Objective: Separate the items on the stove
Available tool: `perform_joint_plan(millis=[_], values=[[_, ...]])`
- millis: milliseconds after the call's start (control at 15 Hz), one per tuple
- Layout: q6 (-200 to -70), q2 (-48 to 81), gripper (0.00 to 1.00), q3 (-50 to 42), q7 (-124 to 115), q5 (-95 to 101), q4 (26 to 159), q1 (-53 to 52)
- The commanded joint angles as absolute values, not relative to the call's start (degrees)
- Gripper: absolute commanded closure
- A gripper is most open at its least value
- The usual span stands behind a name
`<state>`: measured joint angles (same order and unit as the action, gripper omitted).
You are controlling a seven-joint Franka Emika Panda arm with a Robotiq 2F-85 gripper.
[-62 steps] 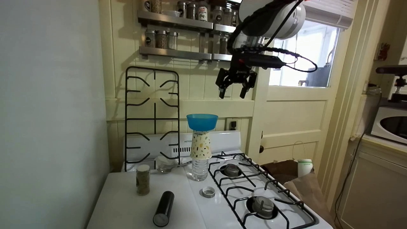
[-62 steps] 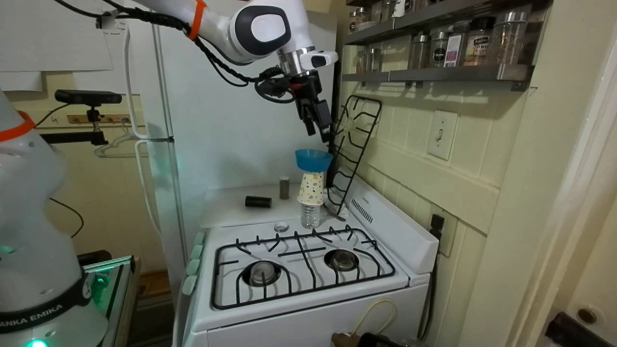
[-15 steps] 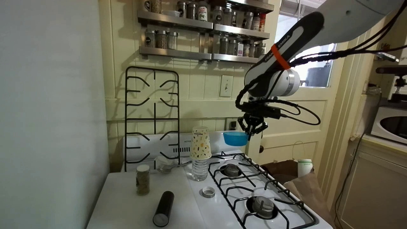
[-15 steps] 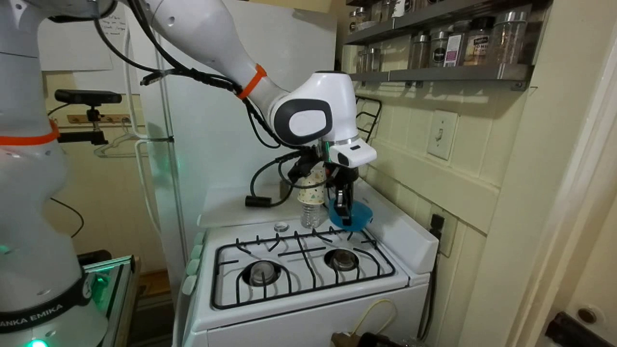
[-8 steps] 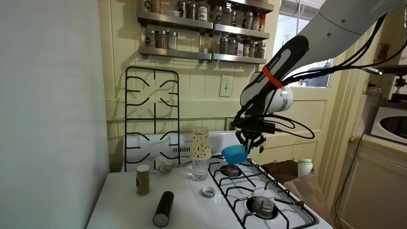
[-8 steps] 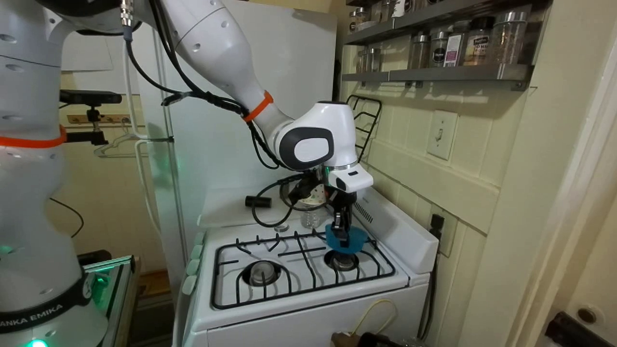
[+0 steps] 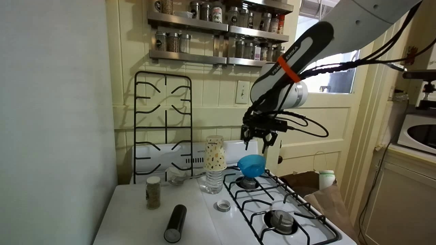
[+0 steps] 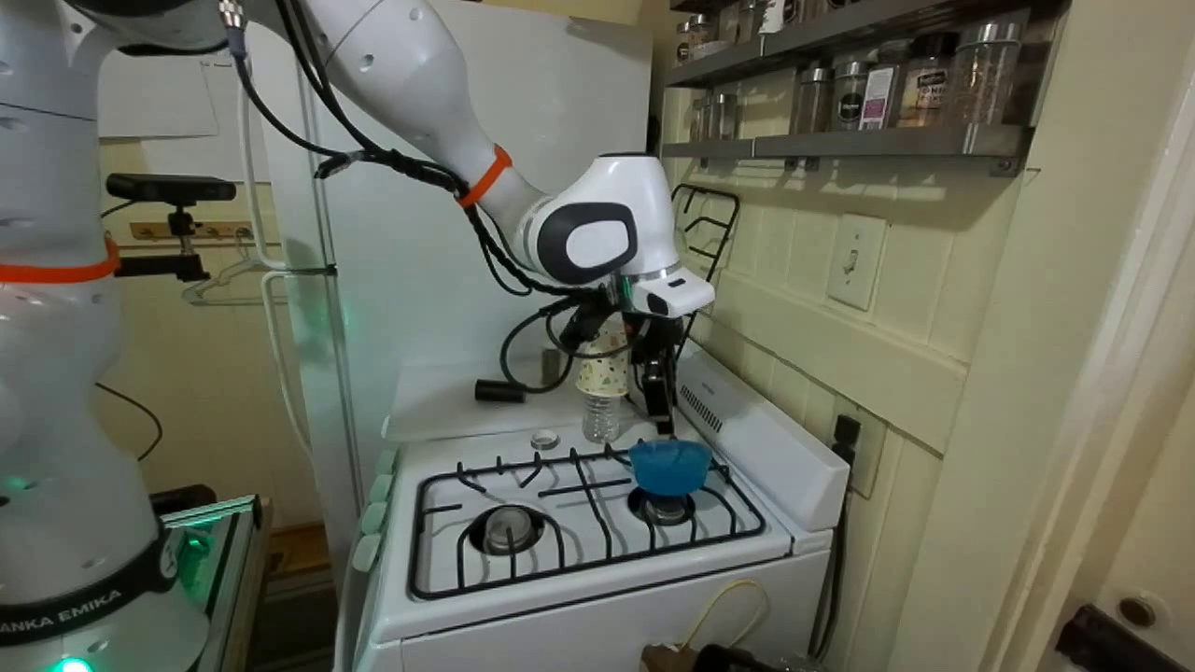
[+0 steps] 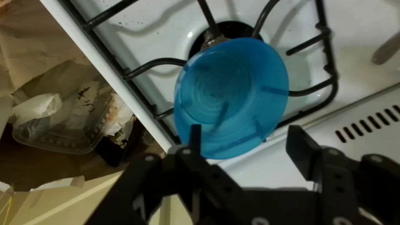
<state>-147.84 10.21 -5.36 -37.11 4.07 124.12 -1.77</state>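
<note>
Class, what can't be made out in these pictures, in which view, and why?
Clear plastic bottle: top hidden by the upside-down patterned cup in both exterior views.
Rear burner: mostly covered by the blue bowl in the wrist view.
Upright black grate: lower part behind the robot arm in an exterior view.
Utensil handle: cut off by the wrist view's right edge.

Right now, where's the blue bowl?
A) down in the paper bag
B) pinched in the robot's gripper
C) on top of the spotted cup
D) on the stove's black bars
D: the blue bowl sits on the black bars, which stick out from under it in the wrist view, while the gripper is open above it.
</note>
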Motion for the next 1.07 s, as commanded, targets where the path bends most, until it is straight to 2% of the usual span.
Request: perform_joint_plan(millis=[0,200,467,1000], values=[[-138.1,0.9,0.01,-4.1,-37.0,6.1,125.9,-3.2],[-132.8,-4.1,0.00,-1.2,-32.1,3.8,125.6,-2.9],[-134.1,-7.4,0.00,1.5,-18.7,-0.6,125.7,-3.6],[-133.0,4.6,0.00,4.6,-1.5,-7.7,116.1,-5.6]])
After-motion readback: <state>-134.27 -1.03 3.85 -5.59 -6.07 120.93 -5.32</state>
